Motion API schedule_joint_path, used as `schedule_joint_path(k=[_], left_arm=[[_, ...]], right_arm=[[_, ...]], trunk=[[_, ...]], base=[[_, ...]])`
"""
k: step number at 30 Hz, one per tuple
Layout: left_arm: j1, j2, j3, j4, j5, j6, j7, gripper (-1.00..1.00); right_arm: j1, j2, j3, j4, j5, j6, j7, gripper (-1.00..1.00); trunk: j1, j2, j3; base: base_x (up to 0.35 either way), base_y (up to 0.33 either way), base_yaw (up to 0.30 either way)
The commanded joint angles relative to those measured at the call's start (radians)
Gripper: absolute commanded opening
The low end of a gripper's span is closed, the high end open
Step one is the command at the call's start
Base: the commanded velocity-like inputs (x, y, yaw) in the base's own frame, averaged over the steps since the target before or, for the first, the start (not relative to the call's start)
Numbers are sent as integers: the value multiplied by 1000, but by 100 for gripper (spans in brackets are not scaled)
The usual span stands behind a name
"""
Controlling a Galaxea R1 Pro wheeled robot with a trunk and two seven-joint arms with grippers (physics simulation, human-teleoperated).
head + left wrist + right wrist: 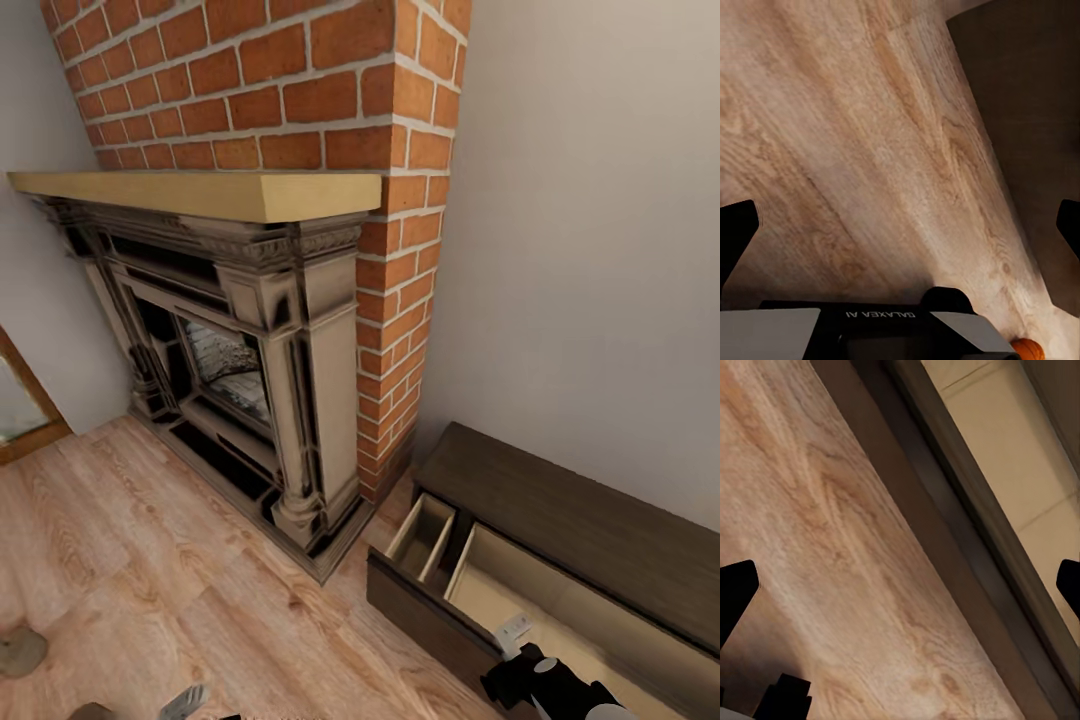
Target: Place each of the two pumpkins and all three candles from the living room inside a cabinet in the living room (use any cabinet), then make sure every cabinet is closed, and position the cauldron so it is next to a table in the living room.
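The long, low dark brown cabinet (560, 500) stands against the wall to the right of the brick chimney, with one drawer (500, 590) pulled out to show its pale beige inside. My right gripper (515, 640) hovers at that drawer's front edge. In the right wrist view it (900, 592) is open, with plank floor, the dark drawer front (945, 532) and the beige interior below it. My left gripper (185, 700) is low over the floor and open (900, 232) with nothing between its fingers. One small orange pumpkin (1027, 349) lies on the floor behind it, near the cabinet's dark side (1027, 112).
An ornate dark fireplace (240, 380) with a pale wood mantel (200, 190) fills the middle, under the red brick chimney (300, 90). A wood-framed glass door is set into the left wall. A grey rounded object (20, 650) lies at the lower left. Light plank floor (150, 560) lies between.
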Motion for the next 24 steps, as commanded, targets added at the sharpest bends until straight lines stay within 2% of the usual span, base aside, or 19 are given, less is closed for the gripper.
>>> schedule_joint_path(k=[1,6,11,24], left_arm=[[-1,0,-5,0,10,10,-3,100],[-1,0,-5,0,10,10,-3,100],[0,-16,-5,1,8,10,-3,100],[0,-18,-5,1,10,10,-3,100]], right_arm=[[0,0,-8,-2,7,3,7,100],[0,0,-8,-2,7,3,7,100],[0,0,-8,-2,7,3,7,100],[0,1,-8,-4,7,2,8,100]], trunk=[[0,0,-1],[0,0,-1],[0,0,-1],[0,0,-1]], base=[[0,0,300],[0,0,300],[0,0,300],[0,0,300]])
